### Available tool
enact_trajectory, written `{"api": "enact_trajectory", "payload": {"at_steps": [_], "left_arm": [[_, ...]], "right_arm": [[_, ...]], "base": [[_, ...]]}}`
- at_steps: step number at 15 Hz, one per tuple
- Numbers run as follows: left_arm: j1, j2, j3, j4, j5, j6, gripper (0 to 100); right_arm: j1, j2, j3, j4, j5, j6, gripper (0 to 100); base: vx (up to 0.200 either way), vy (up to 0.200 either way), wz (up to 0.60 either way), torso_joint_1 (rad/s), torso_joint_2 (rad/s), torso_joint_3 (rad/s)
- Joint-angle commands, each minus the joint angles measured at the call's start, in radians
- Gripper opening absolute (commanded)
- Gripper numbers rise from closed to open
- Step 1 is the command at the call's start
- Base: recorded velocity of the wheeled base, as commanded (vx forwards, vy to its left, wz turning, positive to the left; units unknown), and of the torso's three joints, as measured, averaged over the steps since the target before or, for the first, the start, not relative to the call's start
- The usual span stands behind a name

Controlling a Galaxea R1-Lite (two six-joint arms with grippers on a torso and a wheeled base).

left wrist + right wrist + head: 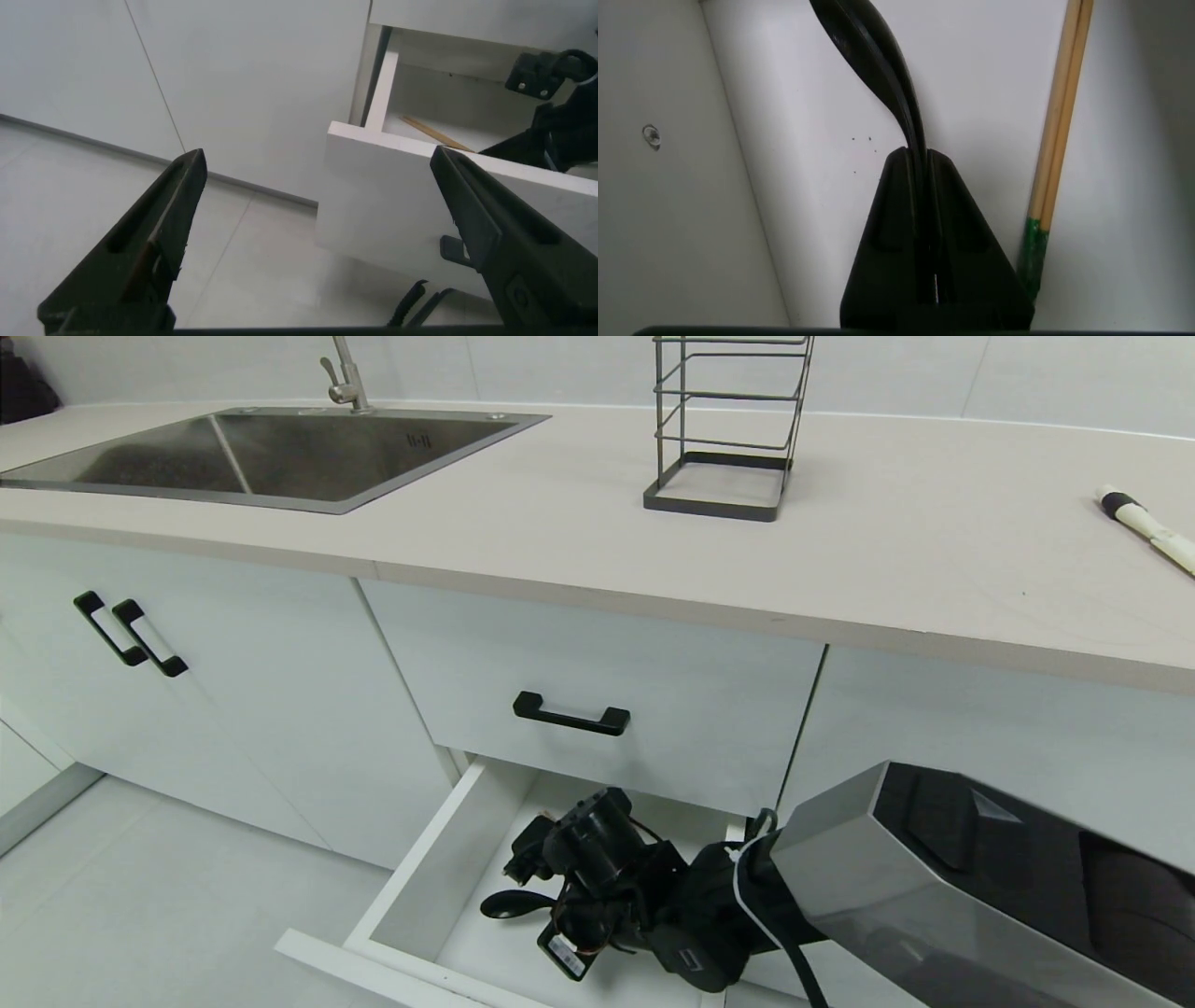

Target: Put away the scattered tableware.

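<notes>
A black spoon (511, 903) hangs low inside the open bottom drawer (439, 859), its bowl pointing toward the drawer's left wall. My right gripper (560, 910) is shut on its handle. In the right wrist view the fingers (971, 243) clamp the spoon (878, 56) just above the white drawer floor (971, 93). A pair of wooden chopsticks (1055, 140) lies beside it. My left gripper (318, 163) is open and holds nothing, low outside the drawer front (420, 187); the chopsticks (437, 135) show inside.
On the counter stand a dark wire rack (724, 439) and, at the far right, a white utensil with a black end (1144, 523). The sink (271, 448) is at the back left. A shut drawer with a black handle (571, 714) sits directly above the open one.
</notes>
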Motion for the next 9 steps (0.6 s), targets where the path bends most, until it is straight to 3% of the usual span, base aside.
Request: {"api": "enact_trajectory", "payload": {"at_steps": [1,9], "left_arm": [[0.000,0.000,-0.002,0.000,-0.001,0.000,100],[0.000,0.000,0.000,0.000,0.001,0.000,100]], "right_arm": [[0.005,0.017,-0.006,0.000,0.000,-0.001,0],[0.012,0.057,-0.060,0.037,0.002,-0.015,0]], "base": [[0.000,0.000,0.00,0.000,0.00,0.000],[0.000,0.000,0.00,0.000,0.00,0.000]]}}
